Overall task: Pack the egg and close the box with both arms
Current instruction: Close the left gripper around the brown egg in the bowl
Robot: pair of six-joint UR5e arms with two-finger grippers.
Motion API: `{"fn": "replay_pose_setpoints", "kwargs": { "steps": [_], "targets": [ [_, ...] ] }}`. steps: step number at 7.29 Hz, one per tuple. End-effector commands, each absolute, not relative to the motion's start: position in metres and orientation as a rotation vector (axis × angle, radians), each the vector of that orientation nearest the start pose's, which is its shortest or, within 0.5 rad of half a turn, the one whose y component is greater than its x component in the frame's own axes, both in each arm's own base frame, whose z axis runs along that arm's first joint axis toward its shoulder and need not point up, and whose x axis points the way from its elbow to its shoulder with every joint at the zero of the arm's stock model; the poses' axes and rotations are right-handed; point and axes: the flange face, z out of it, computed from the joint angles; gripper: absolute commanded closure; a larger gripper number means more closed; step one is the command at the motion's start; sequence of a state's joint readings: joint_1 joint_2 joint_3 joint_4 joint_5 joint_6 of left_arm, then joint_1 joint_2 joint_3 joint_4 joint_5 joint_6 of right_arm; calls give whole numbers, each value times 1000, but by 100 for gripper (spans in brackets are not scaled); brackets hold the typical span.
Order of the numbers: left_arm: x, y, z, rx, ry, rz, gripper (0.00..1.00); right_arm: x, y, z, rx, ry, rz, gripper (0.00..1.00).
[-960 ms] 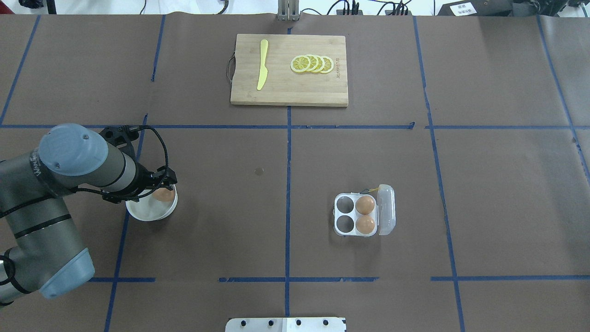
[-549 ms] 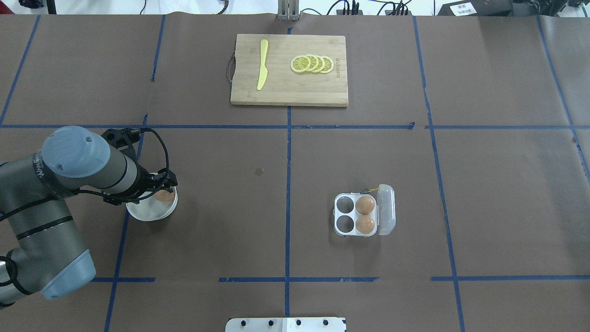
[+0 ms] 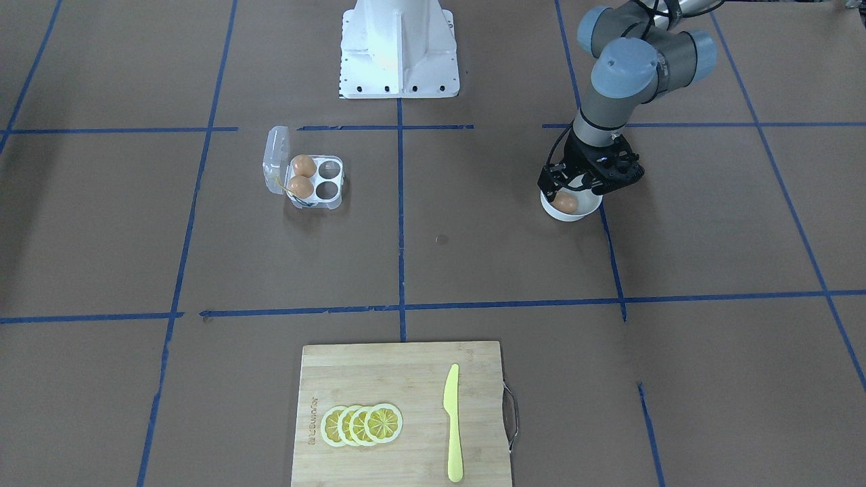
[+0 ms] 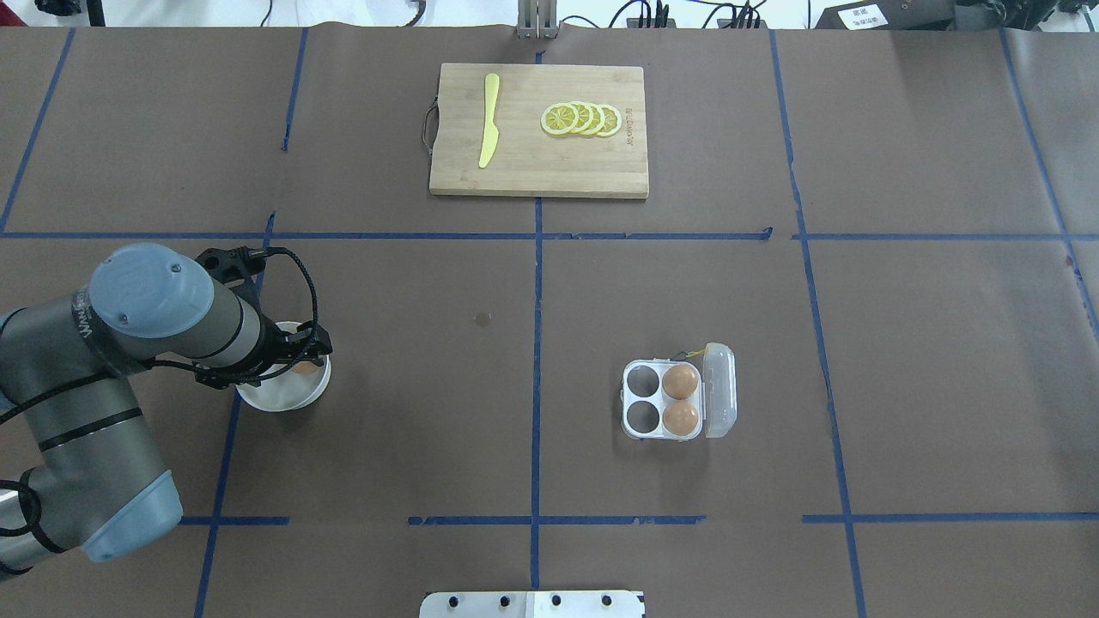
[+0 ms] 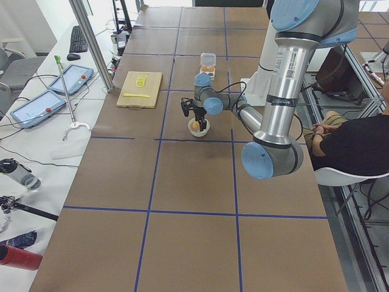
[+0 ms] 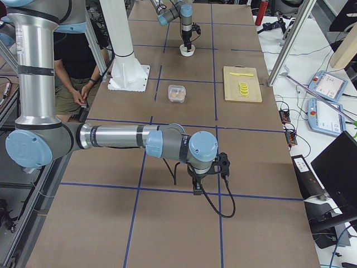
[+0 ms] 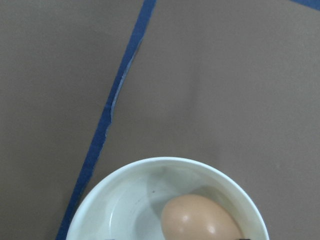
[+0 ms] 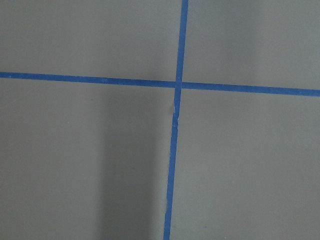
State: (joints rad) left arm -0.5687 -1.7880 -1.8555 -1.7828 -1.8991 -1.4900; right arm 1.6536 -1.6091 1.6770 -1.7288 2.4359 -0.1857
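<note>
Plainly, smooth orange-brown egg (image 7: 200, 218) lies in bowl (image 7: 165, 161); left jaws apart, right jaws unclear.

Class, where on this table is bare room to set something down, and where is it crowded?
Free: between bowl and box; beyond the box on the robot's right; both sides of the cutting board. Crowded: the bowl, under the left pincer.

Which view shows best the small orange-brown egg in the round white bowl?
The left wrist-mounted view: the small orange-brown egg lies close and uncovered in the round white bowl. Front-facing shows it small; overhead, the black left gripper hides most of it; exterior left shows a speck; the rest, nothing.
</note>
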Motion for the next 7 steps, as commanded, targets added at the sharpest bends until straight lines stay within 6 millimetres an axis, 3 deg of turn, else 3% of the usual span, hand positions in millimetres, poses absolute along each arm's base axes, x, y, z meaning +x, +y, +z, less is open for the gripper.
{"fn": "replay_pose_setpoints", "kwargs": {
  "steps": [1,5,7],
  "targets": [
    [431,-393,399,-77,765,-344,14,96,-462,634,30,-868,-56,0],
    [431,-393,399,-77,766,-345,24,96,-462,634,32,-868,-57,0],
    [431,-393,399,-76,766,-345,25,96,-462,634,32,-868,-57,0]
  ]
}}
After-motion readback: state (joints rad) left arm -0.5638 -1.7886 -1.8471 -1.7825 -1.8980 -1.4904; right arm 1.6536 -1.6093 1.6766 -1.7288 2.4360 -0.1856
